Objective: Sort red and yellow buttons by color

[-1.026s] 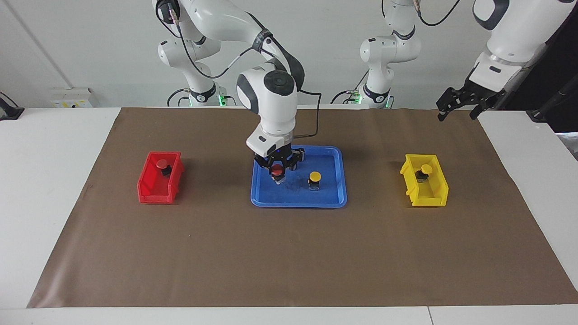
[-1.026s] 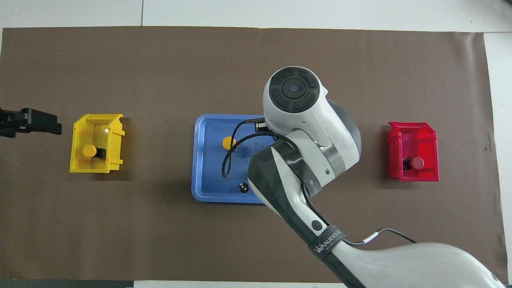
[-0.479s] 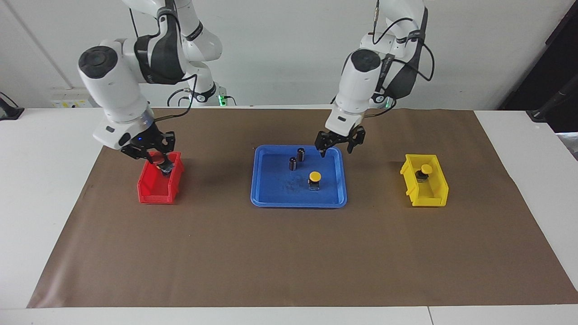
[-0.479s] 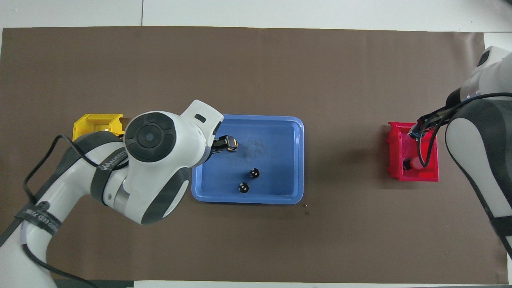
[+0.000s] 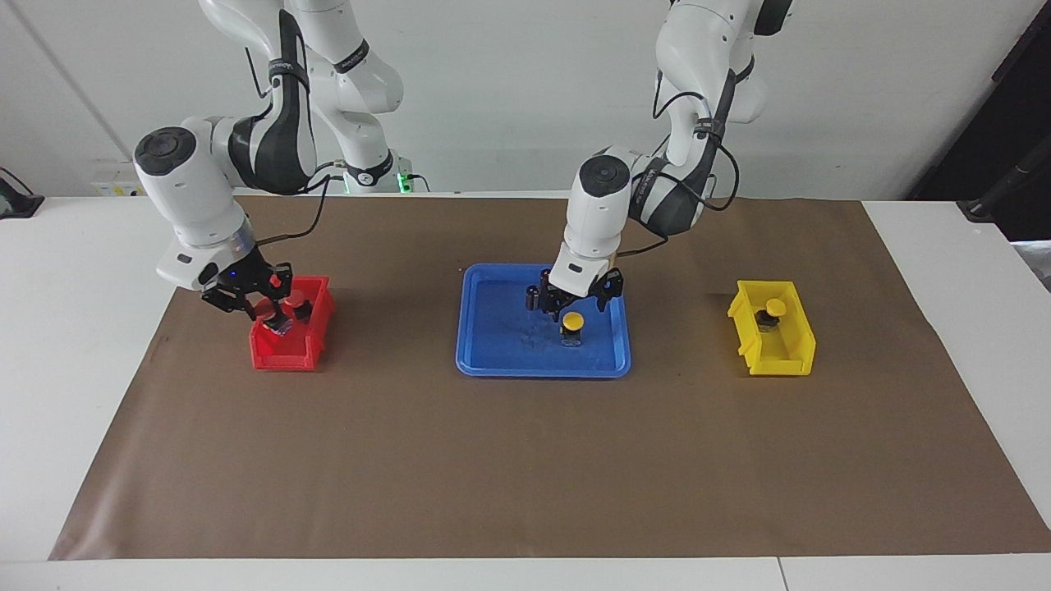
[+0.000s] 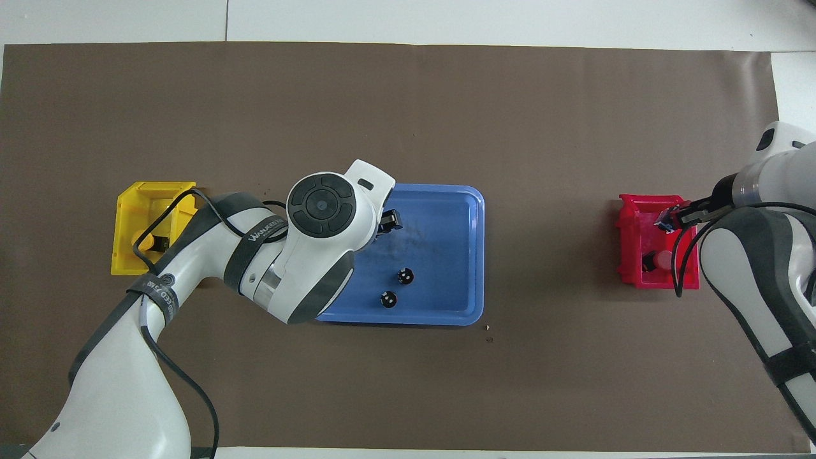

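A yellow button (image 5: 572, 320) stands in the blue tray (image 5: 476, 353). My left gripper (image 5: 577, 301) is open just above it, fingers on either side of its cap. In the overhead view the left arm hides this button; only a fingertip (image 6: 390, 223) shows. My right gripper (image 5: 264, 305) is over the red bin (image 5: 275, 355), shut on a red button (image 5: 268, 312). A second red button (image 5: 304, 307) (image 6: 660, 259) lies in that bin. Another yellow button (image 5: 773, 309) (image 6: 143, 241) lies in the yellow bin (image 5: 776, 361).
Two dark cylinders (image 6: 405, 276) (image 6: 387, 298) stand in the blue tray (image 6: 475, 255), nearer to the robots than the yellow button. The red bin (image 6: 631, 242) is at the right arm's end of the brown mat, the yellow bin (image 6: 127, 204) at the left arm's end.
My right gripper carried the red button from the tray to the red bin. My left gripper came from the table's end to over the yellow button in the tray.
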`<state>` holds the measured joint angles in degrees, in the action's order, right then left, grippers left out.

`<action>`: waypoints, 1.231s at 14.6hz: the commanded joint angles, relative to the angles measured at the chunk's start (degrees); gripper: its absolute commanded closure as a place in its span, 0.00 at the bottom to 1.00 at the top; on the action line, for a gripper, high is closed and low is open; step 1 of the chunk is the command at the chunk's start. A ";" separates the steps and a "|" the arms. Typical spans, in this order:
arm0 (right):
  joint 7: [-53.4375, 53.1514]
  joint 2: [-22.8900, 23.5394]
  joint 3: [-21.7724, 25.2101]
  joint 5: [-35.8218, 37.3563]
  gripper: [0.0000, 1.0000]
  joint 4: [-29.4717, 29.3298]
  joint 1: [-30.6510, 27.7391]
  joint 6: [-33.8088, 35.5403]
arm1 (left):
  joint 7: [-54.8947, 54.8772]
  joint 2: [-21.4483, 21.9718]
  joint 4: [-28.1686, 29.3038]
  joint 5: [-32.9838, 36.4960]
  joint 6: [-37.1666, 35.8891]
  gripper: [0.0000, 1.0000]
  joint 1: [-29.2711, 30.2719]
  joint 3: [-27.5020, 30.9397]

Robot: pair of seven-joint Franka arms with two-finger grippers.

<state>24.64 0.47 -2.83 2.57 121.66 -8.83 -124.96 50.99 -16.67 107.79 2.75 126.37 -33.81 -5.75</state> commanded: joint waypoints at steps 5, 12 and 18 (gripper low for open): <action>1.55 -1.53 -0.78 -3.09 0.86 9.03 -0.67 -11.70 | 3.24 -1.79 -1.80 2.09 0.11 0.99 -1.61 1.09; 5.15 -1.52 -0.69 -3.09 0.77 12.90 -1.45 -16.72 | -4.88 2.23 -10.14 1.30 -16.47 0.99 2.51 1.45; 6.56 -1.44 -0.69 -3.09 0.34 12.02 -1.45 -15.40 | -30.65 8.39 -9.79 0.06 -23.53 0.99 19.37 1.53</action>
<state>29.01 0.30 -2.96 0.66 133.14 -9.37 -140.69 27.03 -9.95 97.05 3.16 104.46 -18.96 -3.65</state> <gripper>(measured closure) 0.361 0.586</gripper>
